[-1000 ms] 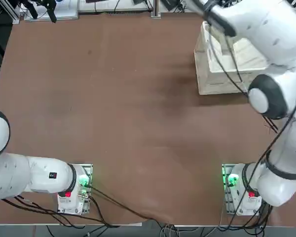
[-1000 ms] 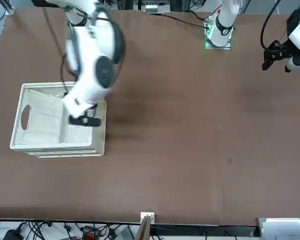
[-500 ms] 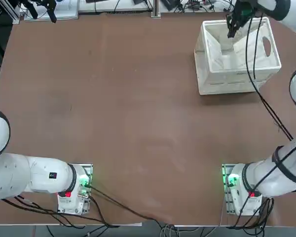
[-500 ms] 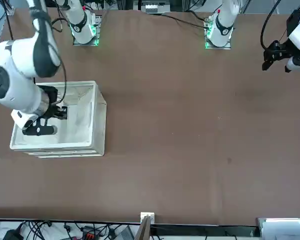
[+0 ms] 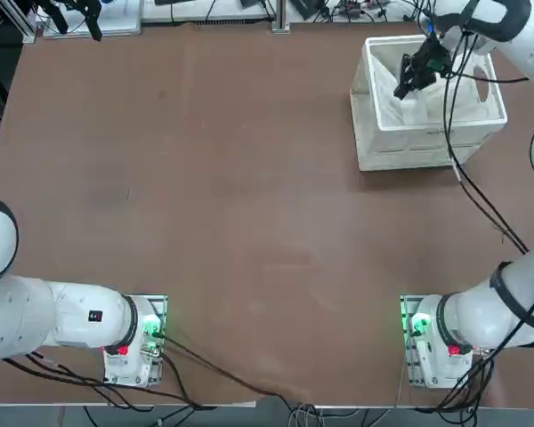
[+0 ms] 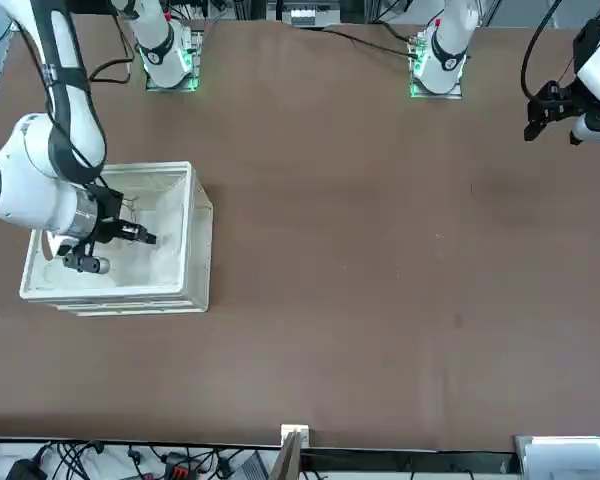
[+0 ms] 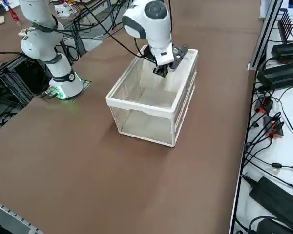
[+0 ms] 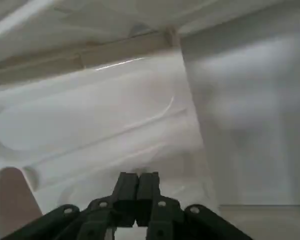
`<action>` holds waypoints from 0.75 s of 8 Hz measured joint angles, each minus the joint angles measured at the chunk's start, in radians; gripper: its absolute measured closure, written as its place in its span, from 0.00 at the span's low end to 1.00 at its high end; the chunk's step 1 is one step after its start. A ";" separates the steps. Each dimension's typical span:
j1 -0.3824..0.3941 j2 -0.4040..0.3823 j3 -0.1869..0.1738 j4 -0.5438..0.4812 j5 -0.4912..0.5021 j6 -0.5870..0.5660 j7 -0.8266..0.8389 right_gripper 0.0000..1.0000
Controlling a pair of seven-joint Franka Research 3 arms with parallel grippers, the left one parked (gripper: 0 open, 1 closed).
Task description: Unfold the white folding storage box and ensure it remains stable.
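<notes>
Over a ribbed white plastic box (image 7: 141, 109), black tool (image 8: 138, 176) closed, holding nothing, brown tabletop (image 5: 231, 213).

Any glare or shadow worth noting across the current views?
Right wrist view: bright glints on the white folding storage box; right gripper dark against it. Top view: soft shadow on the brown table below the box. Right side view: darker shading on the table beside the box. Front view: faint darker patches on the table.

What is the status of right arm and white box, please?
Right fingers shut, over the box's interior. White box unfolded, standing upright on table. Nothing visibly gripped.
</notes>
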 joint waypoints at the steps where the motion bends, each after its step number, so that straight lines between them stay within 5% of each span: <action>1: 0.002 0.013 0.007 -0.028 0.085 0.037 -0.004 0.99; 4: 0.013 0.061 0.017 -0.054 0.383 0.049 -0.082 0.99; 6: 0.031 0.076 0.012 -0.060 0.481 0.054 -0.092 0.99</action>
